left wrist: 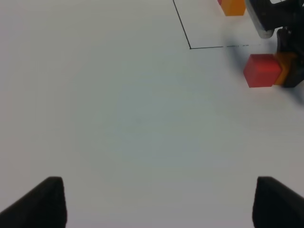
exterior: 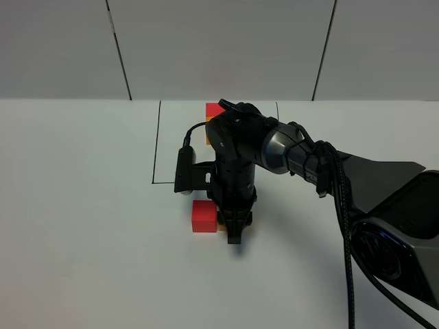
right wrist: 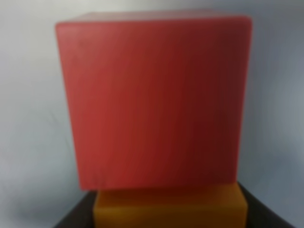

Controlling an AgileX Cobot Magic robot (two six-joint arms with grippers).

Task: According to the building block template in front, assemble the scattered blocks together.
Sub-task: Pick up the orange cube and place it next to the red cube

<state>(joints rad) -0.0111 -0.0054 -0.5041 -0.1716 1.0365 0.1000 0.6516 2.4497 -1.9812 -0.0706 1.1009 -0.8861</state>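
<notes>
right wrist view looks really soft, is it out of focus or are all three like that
Right wrist view: the plain matte red cube and orange cube fill the frame, edges blurred. Exterior high view: sharp, soft shadow under the right gripper. Left wrist view: mildly soft, no glare.

Matt and smooth on the red cube [right wrist: 152, 99], with faint fine streaks in the close right wrist view. Same dull finish on the orange cube [right wrist: 171, 209], possibly plastic or foam, too blurred to settle. Reads as smooth, matt white on the table [exterior: 82, 226]. Semi-gloss black plastic on the right arm's casing [exterior: 233, 147], giving way to a grey, metal-like sheen at one joint [exterior: 278, 147]. Rubbery-looking black on the cable [exterior: 348, 267]. Matt black on the fingertips [left wrist: 47, 202] of the left gripper [left wrist: 154, 206]. Flat, matt grey on the wall panels [exterior: 219, 48].
</notes>
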